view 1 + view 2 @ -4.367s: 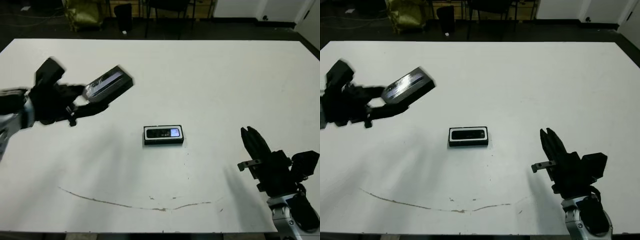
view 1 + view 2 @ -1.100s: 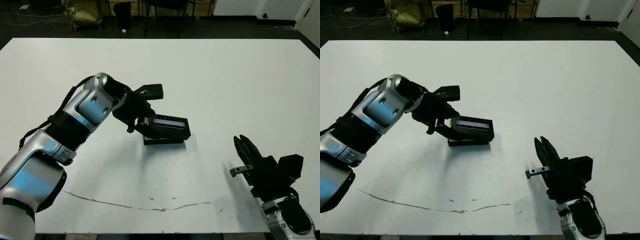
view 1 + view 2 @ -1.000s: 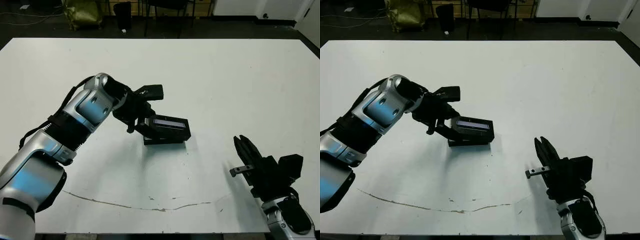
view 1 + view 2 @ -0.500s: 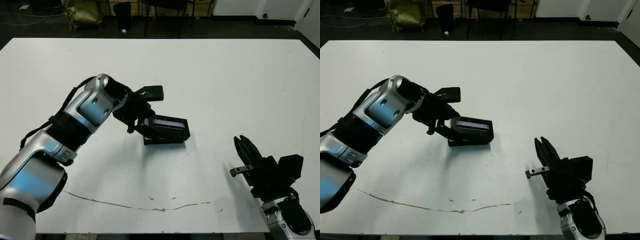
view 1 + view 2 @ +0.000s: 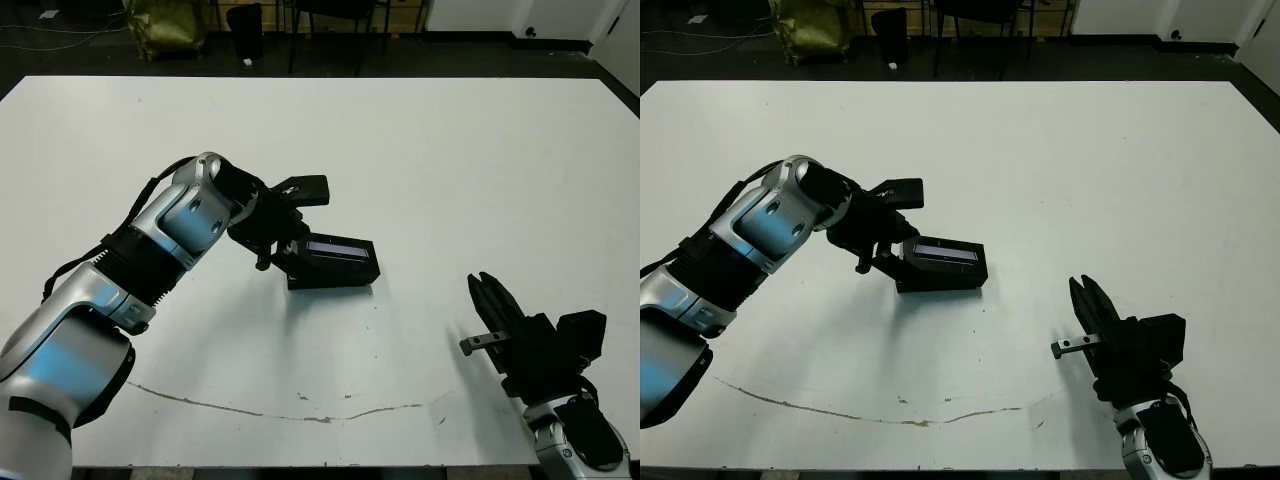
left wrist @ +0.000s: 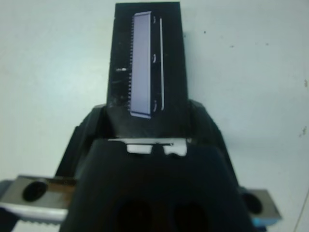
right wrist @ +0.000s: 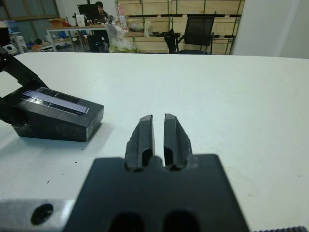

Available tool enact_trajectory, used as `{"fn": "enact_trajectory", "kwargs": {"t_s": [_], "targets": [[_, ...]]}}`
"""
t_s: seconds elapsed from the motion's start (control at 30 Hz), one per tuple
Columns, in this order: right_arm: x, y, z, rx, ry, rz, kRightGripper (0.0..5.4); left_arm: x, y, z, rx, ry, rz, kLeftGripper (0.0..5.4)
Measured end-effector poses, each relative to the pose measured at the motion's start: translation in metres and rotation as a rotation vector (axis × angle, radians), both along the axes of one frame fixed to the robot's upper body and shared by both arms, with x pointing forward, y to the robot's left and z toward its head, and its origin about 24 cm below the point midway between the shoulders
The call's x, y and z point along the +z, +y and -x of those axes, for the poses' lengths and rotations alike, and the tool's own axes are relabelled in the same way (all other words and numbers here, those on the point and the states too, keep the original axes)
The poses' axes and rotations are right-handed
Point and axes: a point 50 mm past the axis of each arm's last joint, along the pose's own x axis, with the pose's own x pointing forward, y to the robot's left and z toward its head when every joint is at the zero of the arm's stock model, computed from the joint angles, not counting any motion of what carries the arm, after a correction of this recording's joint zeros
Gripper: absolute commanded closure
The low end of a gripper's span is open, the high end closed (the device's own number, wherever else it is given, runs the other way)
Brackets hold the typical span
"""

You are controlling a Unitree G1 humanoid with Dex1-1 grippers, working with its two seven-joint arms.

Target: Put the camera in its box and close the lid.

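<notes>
My left gripper (image 5: 288,243) is shut on one end of the lid (image 5: 337,254), a flat black cover with a shiny window strip (image 6: 143,63). The lid lies slightly tilted over the box (image 5: 330,281), of which only the black side shows beneath. In the left wrist view a finger (image 6: 82,135) stands on each side of the lid. The camera is hidden under the lid. My right gripper (image 5: 488,298) hovers low near the table's front right, shut and holding nothing, well apart from the box. In the right wrist view the lid (image 7: 55,104) is off to one side.
A thin brown scuff line (image 5: 250,408) runs along the white table's front part. Beyond the far edge stand chairs (image 7: 198,36), a yellow bag (image 5: 165,25) and shelves; a person (image 7: 100,7) sits far off.
4.4 s ago the lid was held high at the left and the camera showed in the box. Over the last second the lid has sunk slightly and flattened onto the box.
</notes>
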Motion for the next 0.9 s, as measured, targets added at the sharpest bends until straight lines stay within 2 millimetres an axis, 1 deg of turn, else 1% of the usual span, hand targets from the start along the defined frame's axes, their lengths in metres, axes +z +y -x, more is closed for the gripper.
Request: {"fn": "enact_trajectory", "kwargs": {"t_s": [0.53, 0.9], "targets": [[-0.0025, -0.0003, 0.0001, 0.012, -0.021, -0.007, 5.4, -0.0035, 0.001, -0.0002, 0.002, 0.001, -0.032, 3.14], [-0.0023, -0.0002, 0.0003, 0.011, -0.021, -0.009, 5.4, -0.0076, 0.0063, -0.003, -0.002, 0.013, -0.031, 3.14]]}}
